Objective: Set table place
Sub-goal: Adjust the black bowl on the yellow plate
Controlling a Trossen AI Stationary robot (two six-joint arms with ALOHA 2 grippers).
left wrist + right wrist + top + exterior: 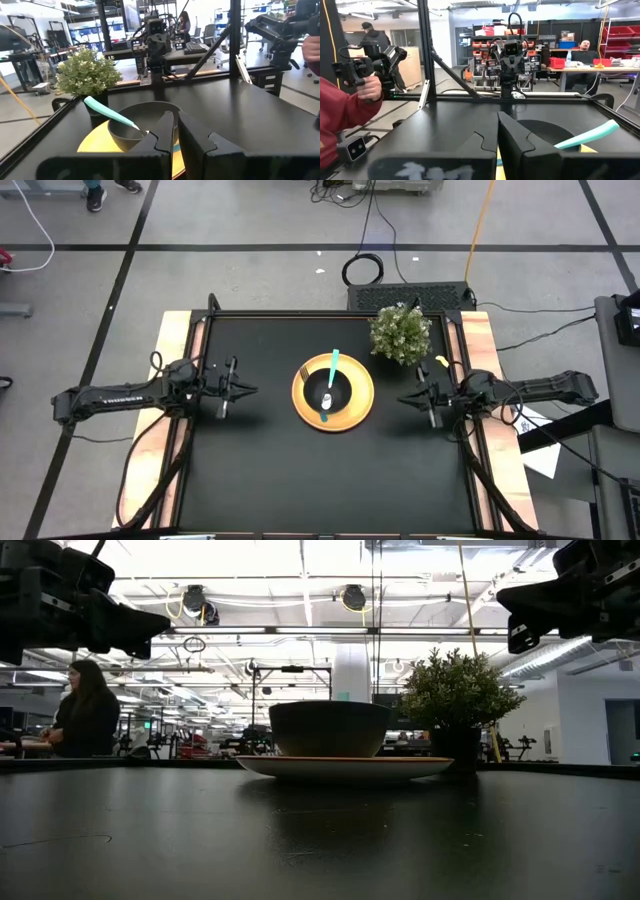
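Observation:
A round yellow plate [352, 410] lies on the black table [260, 470] at its middle. A smaller black bowl [338, 383] stands on the plate. A teal-handled utensil [333, 367] leans in the bowl, its metal end inside and its handle out over the far rim. A second bit of teal handle [323, 417] shows at the bowl's near side. My left gripper [253, 390] hovers shut left of the plate, touching nothing. My right gripper [401, 398] hovers shut right of the plate, touching nothing. The bowl and handle also show in the left wrist view [107, 114] and the right wrist view [587, 135].
A bushy green potted plant [400, 332] stands at the far right of the table, close to the plate and my right gripper. Light wooden strips [170, 380] run along the left and right sides. A person's hand with a hand-held device [367, 82] shows beyond the table.

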